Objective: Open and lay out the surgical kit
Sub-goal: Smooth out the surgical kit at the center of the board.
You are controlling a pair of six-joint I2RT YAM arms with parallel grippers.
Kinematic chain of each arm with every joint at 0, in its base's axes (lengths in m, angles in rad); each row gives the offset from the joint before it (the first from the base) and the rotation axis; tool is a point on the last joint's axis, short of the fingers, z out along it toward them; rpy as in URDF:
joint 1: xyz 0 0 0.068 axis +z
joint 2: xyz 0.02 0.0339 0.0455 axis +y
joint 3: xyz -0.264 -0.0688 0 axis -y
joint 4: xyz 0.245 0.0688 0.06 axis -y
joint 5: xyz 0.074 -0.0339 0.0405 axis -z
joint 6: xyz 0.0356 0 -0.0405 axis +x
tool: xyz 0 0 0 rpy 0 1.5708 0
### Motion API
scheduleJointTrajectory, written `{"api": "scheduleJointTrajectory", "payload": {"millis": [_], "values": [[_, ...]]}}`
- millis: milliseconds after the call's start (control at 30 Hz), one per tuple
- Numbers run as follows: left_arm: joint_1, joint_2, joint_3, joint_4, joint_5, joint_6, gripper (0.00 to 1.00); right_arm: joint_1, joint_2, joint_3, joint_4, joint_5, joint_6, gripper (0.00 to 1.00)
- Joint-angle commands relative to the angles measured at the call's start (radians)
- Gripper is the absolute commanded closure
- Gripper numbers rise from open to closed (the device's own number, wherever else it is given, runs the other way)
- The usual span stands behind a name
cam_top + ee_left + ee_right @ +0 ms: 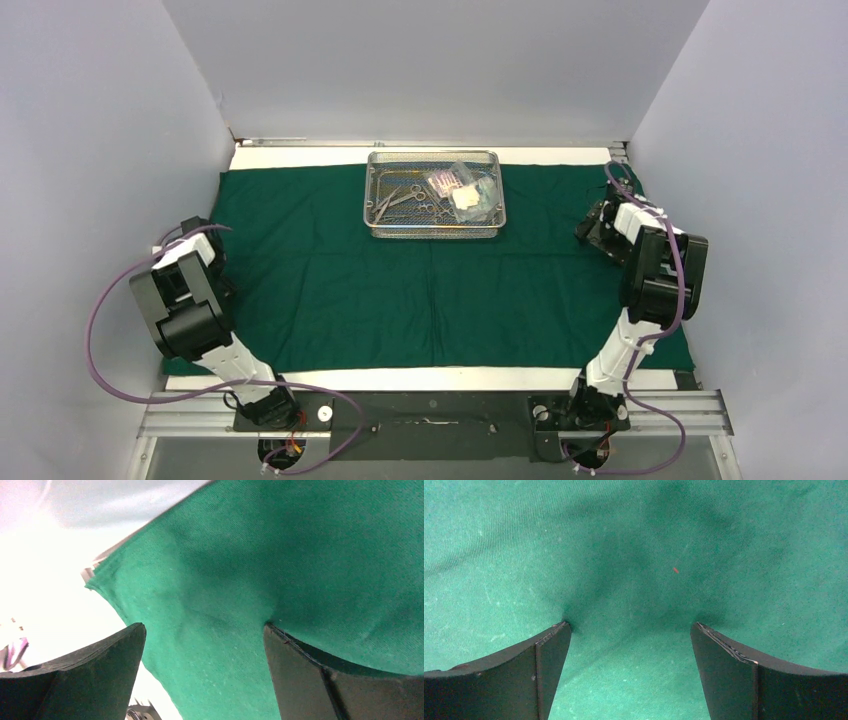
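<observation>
The surgical kit lies unwrapped: its dark green cloth (400, 300) is spread flat over the table. On it at the back centre stands the silver wire-mesh tray (371, 195), holding steel forceps (400, 197) and clear gauze packets (466, 190). My left gripper (200, 232) is open at the cloth's left edge. In the left wrist view the gripper (205, 630) straddles that edge, one finger over cloth (300, 555) and the other over bare tabletop. My right gripper (597, 225) is open at the right side. In its wrist view the gripper (630, 625) has both fingertips down on cloth (634, 540).
Grey walls enclose the table on the left, back and right. A white strip of tabletop (300, 157) shows behind the cloth and another (420, 378) in front of it. Purple cables (95, 330) loop beside both arms.
</observation>
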Motion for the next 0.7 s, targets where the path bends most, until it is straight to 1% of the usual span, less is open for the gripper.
{"api": "scheduleJointTrajectory", "payload": {"millis": [0, 33, 133, 233, 300, 367, 467, 533, 667], "values": [[-0.053, 0.015, 0.053, -0.041, -0.149, 0.004, 0.15, -0.008, 0.01, 0.024, 0.037, 0.133, -0.07, 0.13], [-0.076, 0.004, 0.059, -0.053, -0.162, 0.002, 0.15, -0.001, -0.005, 0.028, 0.036, 0.134, -0.077, 0.13], [-0.147, -0.042, 0.139, -0.111, -0.173, -0.011, 0.14, 0.039, -0.056, 0.048, 0.014, 0.129, -0.099, 0.12], [-0.196, -0.1, 0.228, -0.146, -0.126, -0.028, 0.13, 0.073, -0.107, 0.054, -0.016, 0.108, -0.09, 0.12], [-0.218, -0.132, 0.266, -0.131, -0.035, -0.03, 0.11, 0.086, -0.136, 0.044, -0.024, 0.088, -0.076, 0.12], [-0.235, -0.158, 0.274, -0.081, 0.093, -0.016, 0.11, 0.088, -0.141, 0.038, -0.005, 0.056, -0.078, 0.11], [-0.249, -0.174, 0.238, 0.022, 0.314, -0.005, 0.1, 0.089, -0.089, 0.068, 0.052, 0.003, -0.099, 0.11], [-0.25, -0.17, 0.196, 0.082, 0.429, -0.021, 0.11, 0.091, -0.039, 0.096, 0.106, -0.025, -0.099, 0.12], [-0.253, -0.148, 0.118, 0.171, 0.539, -0.054, 0.13, 0.089, 0.075, 0.189, 0.206, -0.106, -0.066, 0.13]]}}
